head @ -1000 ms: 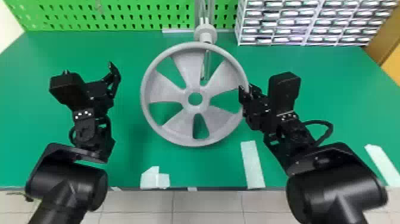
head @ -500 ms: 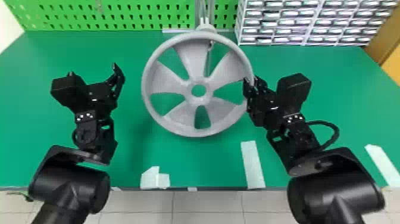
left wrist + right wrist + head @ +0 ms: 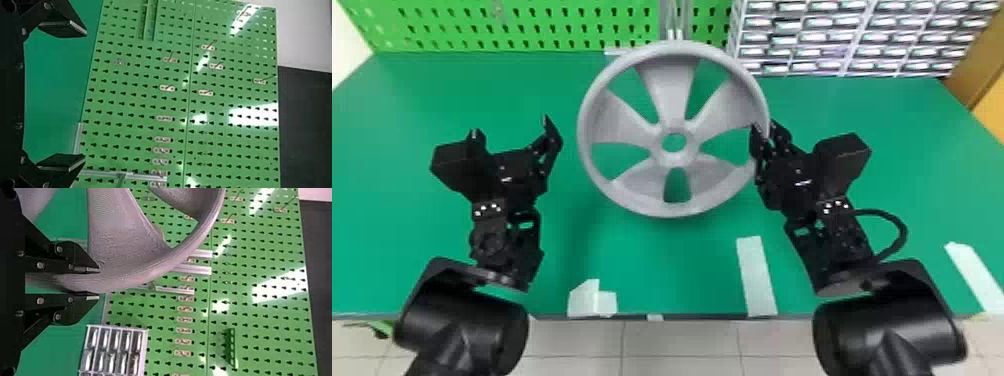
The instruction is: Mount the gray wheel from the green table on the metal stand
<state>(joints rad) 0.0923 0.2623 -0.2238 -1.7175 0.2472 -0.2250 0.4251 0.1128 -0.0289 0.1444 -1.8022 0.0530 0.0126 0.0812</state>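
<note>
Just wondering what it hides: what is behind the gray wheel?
In the head view, the green table shows through gaps in the gray wheel and metal bars rise past its top rim; their lower ends, and whatever its spokes cover, are hidden.

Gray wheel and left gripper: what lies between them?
In the head view, a strip of green table lies between the left gripper and the gray wheel.
</note>
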